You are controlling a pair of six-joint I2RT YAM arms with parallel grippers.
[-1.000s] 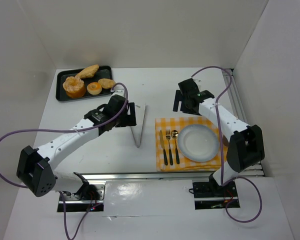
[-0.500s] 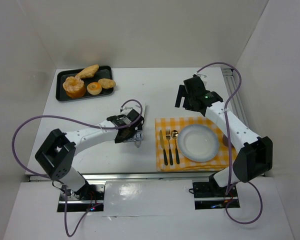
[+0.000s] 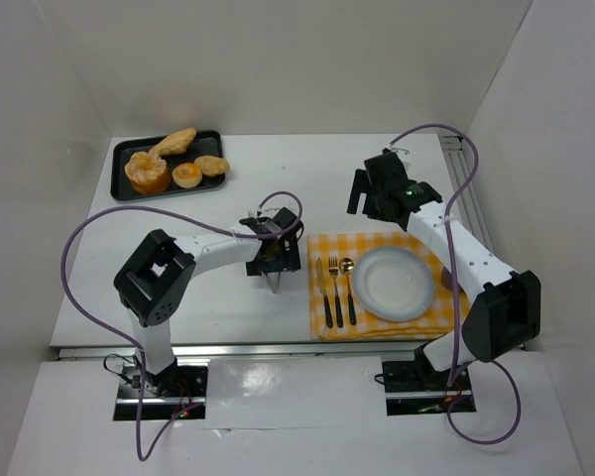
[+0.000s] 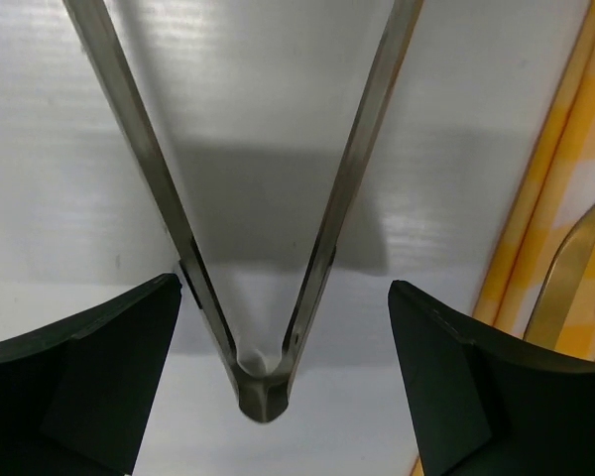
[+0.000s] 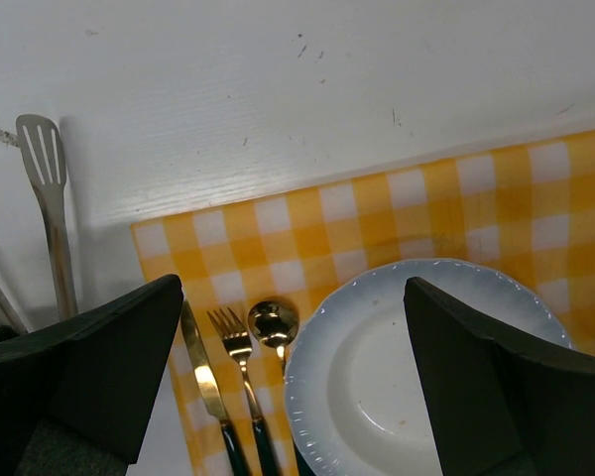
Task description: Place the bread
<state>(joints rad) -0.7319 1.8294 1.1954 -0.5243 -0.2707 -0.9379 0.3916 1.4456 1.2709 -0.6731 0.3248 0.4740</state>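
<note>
Four golden-brown bread pieces [image 3: 174, 143], one elongated, lie in the black tray [image 3: 206, 142].

No legible text, label, brand, number or sign in any view. Nothing printed to read on the black tray [image 3: 119, 186], the checked cloth [image 3: 323, 248], the white plate [image 3: 394, 283] or the metal tongs [image 4: 348, 188]. Possibly a small marking near the green light on the right arm [image 3: 423, 211], but far too small to make out.
</note>
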